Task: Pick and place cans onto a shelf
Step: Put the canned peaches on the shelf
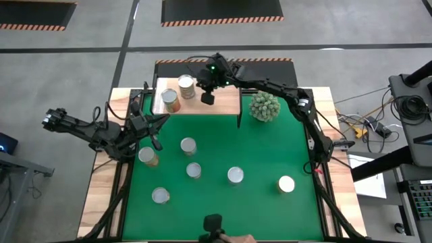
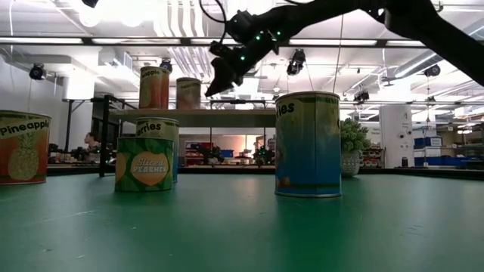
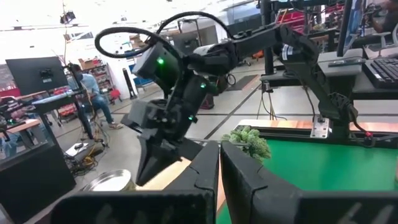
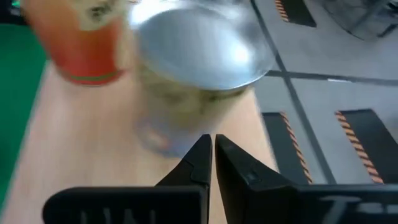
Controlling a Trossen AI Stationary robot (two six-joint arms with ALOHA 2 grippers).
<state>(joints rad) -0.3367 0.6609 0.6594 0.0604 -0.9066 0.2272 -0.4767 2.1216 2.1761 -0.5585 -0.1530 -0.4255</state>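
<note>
Blue can (image 2: pixel 307 143) (foremost) fronts plant (image 2: pixel 352 137), shelf (image 2: pixel 198 115).

In the right wrist view, the two cans (image 4: pixel 186 68) on the shelf (image 4: pixel 74 155) are blurred, so their labels cannot be read. In the low view, the pineapple can (image 2: pixel 23 147) is cut off by the picture's edge. A blue can (image 2: pixel 172 151) behind the sliced peaches can (image 2: pixel 144 164) is mostly hidden.
</note>
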